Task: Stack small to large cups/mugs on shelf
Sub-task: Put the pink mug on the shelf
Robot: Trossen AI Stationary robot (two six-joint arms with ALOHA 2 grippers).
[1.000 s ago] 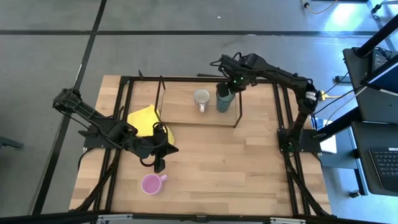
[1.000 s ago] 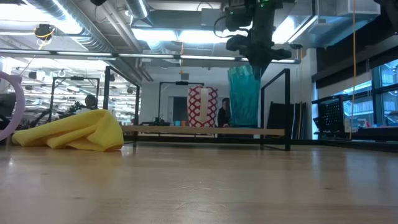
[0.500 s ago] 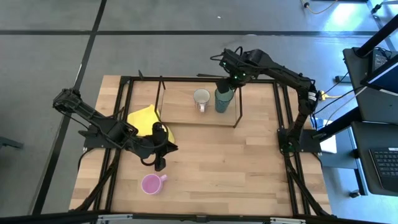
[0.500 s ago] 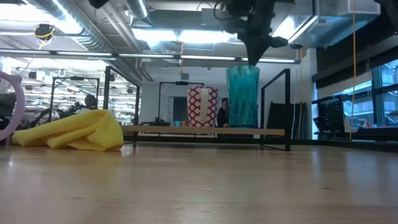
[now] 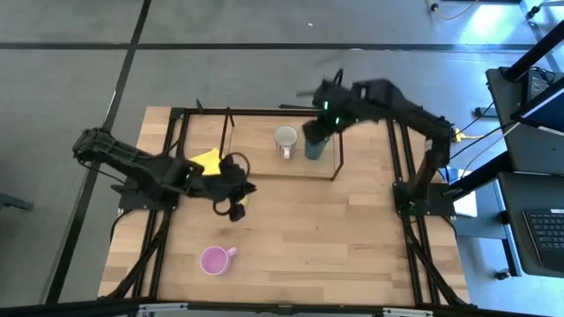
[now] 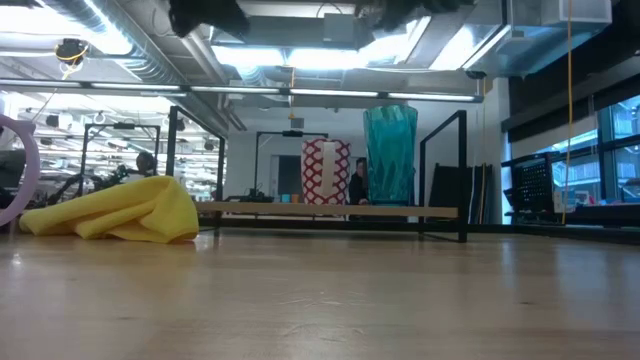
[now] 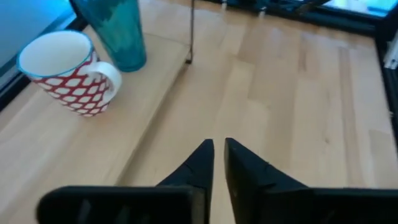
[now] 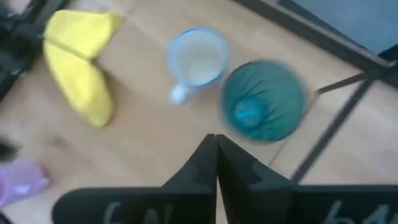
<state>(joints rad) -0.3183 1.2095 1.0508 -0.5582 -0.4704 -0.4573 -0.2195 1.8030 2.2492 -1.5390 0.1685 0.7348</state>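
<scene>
The teal tumbler [image 5: 315, 145] stands upright on the shelf [image 5: 256, 157] beside the white mug [image 5: 285, 138], whose outside is red-patterned [image 7: 62, 71]. The pink mug [image 5: 214, 260] stands on the table near its front edge. My right gripper [image 8: 216, 140] hangs shut above the tumbler [image 8: 264, 99], clear of it. My left gripper [image 7: 217, 152] hovers over the table just in front of the shelf's left part, between the shelf and the pink mug. Its fingertips are a narrow gap apart with nothing between them.
A yellow cloth [image 5: 204, 160] lies at the shelf's left end, partly under my left arm. Thin black rods [image 5: 337, 158] frame the shelf. Bare tabletop lies in front of the shelf and right of the pink mug.
My right gripper has let go of the teal tumbler's rim and risen well above it, leaving the tumbler standing on the shelf. My left gripper has moved away from the pink mug toward the table's far edge and the shelf.
</scene>
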